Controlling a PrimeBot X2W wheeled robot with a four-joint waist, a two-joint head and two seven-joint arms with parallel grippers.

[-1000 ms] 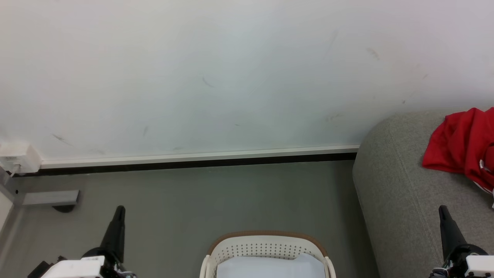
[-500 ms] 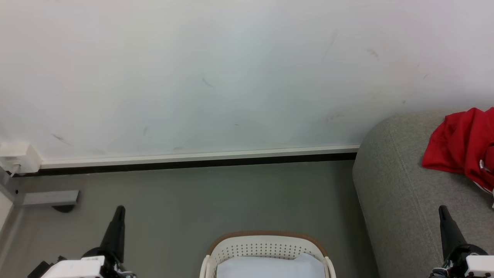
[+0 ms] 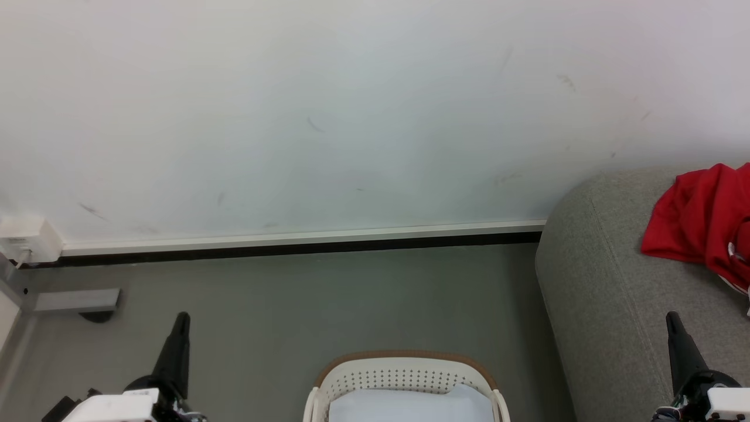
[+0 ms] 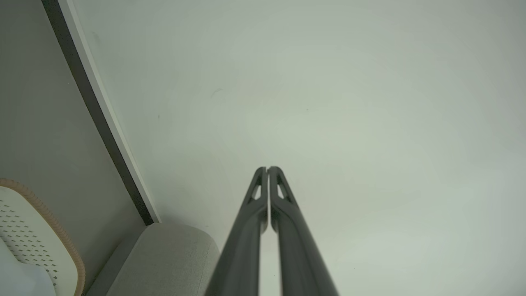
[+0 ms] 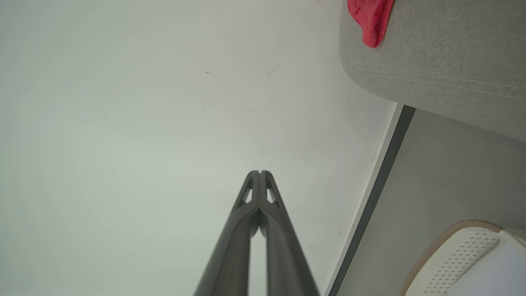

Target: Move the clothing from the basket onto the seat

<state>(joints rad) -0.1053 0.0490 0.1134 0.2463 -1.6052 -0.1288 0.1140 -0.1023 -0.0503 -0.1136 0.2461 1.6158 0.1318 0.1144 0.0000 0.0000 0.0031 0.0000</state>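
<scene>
Red clothing [image 3: 703,223] lies bunched on the grey seat [image 3: 609,293] at the right edge of the head view; the right wrist view catches a fold of the clothing [image 5: 372,18] on the seat [image 5: 431,57]. The white basket [image 3: 404,375] with its brown rim stands on the floor at bottom centre, a pale sheet inside it. My left gripper [image 3: 181,319] is shut and empty, left of the basket. My right gripper [image 3: 672,319] is shut and empty, in front of the seat. Both point at the wall, as the left gripper [image 4: 267,169] and right gripper [image 5: 259,173] show.
A white wall [image 3: 351,117] with a baseboard [image 3: 293,240] runs behind the grey floor. A white socket box [image 3: 26,240] and a grey block [image 3: 76,300] sit at the far left. The basket rim [image 4: 53,230] and the basket [image 5: 456,255] also appear in the wrist views.
</scene>
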